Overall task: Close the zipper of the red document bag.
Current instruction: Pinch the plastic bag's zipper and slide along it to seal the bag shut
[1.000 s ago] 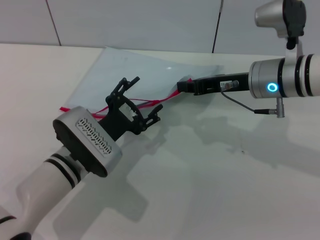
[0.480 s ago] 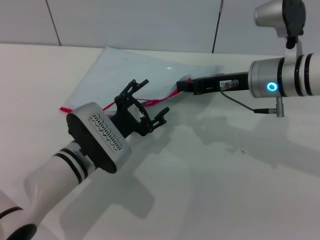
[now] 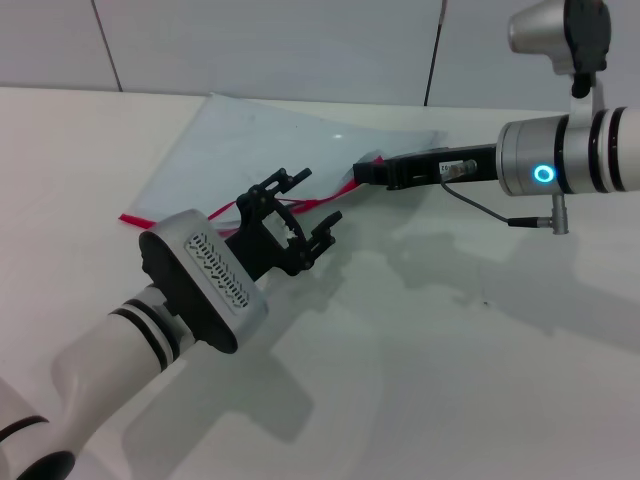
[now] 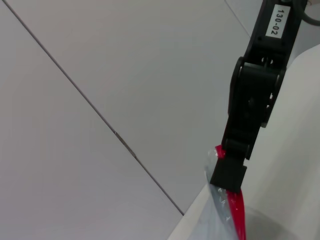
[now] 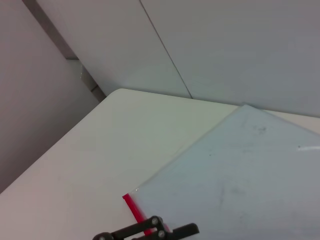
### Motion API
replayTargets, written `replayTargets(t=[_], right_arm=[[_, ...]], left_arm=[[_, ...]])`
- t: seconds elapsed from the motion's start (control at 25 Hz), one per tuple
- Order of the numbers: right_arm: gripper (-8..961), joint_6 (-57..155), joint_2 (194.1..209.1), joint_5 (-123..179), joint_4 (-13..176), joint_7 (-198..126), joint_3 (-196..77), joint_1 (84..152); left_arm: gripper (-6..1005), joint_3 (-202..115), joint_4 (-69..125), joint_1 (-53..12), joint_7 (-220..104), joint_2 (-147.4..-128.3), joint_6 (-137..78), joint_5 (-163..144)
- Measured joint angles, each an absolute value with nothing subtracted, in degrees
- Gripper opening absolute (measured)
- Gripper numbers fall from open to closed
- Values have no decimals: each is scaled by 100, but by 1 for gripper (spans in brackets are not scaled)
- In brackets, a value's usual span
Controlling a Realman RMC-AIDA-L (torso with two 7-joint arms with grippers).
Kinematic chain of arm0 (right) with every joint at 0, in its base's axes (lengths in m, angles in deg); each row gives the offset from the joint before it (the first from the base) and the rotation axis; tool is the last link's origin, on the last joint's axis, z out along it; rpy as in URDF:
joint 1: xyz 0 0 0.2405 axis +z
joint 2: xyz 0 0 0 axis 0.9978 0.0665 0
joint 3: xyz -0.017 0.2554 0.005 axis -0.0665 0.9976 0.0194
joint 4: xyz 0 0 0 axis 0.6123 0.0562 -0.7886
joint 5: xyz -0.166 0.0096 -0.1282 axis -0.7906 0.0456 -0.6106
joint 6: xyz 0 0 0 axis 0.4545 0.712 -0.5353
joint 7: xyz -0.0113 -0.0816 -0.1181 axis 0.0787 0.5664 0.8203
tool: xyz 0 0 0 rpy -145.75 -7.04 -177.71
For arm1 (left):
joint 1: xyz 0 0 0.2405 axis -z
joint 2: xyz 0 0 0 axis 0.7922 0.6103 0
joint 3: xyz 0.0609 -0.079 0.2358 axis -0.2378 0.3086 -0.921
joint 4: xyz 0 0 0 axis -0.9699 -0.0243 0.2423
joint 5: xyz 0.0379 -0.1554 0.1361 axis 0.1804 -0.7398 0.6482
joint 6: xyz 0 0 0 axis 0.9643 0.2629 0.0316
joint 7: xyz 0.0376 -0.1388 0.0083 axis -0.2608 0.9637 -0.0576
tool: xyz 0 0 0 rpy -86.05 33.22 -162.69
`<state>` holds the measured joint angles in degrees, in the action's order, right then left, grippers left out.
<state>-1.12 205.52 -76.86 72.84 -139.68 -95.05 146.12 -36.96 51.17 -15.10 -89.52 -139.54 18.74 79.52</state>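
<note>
The red document bag (image 3: 262,140) lies at the back of the white table, a translucent pale blue pouch. Its zipper (image 3: 343,192) is the thin red strip along the near long edge. My right gripper (image 3: 364,173) is shut on the right end of that strip, which the left wrist view shows as the right gripper (image 4: 228,175) pinching the zipper (image 4: 240,215). My left gripper (image 3: 306,203) hovers open over the middle of the red edge, one finger on each side of it. In the right wrist view, the bag (image 5: 240,170), the zipper's far end (image 5: 132,206) and the left gripper (image 5: 150,229) are visible.
The white table (image 3: 480,350) stretches toward me and to the right of the bag. A grey panelled wall (image 3: 300,40) rises right behind the bag. A grey cable (image 3: 480,208) hangs under the right arm.
My left gripper has slid to the right along the red edge, toward the right gripper, and turned a little. The right gripper and the bag have stayed in place.
</note>
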Motion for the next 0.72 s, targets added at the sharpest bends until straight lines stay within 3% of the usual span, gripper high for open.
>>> replayTargets(t=[0.08, 0.32, 0.52, 0.64, 0.72], right_arm=[[28, -110, 20552, -7685, 7284, -13969, -9505, 14607], [28, -100, 20552, -7680, 7284, -13969, -9505, 14607], [27, -78, 20552, -7683, 7284, -13969, -9505, 14605], [27, -71, 20552, -7693, 7284, -13968, -9505, 14603], [27, -68, 20552, -7699, 7284, -13969, -9505, 14602]], left_arm=[[775, -3696, 5118, -1519, -8958, -13954, 1881, 7952], [556, -3696, 5120, -1534, -8971, -13959, 1891, 7961], [471, -3696, 5120, -1539, -8978, -13965, 1903, 7962], [347, -3696, 5120, -1539, -8980, -13965, 1911, 7962], [345, -3696, 5119, -1539, -8981, -13965, 1913, 7962]])
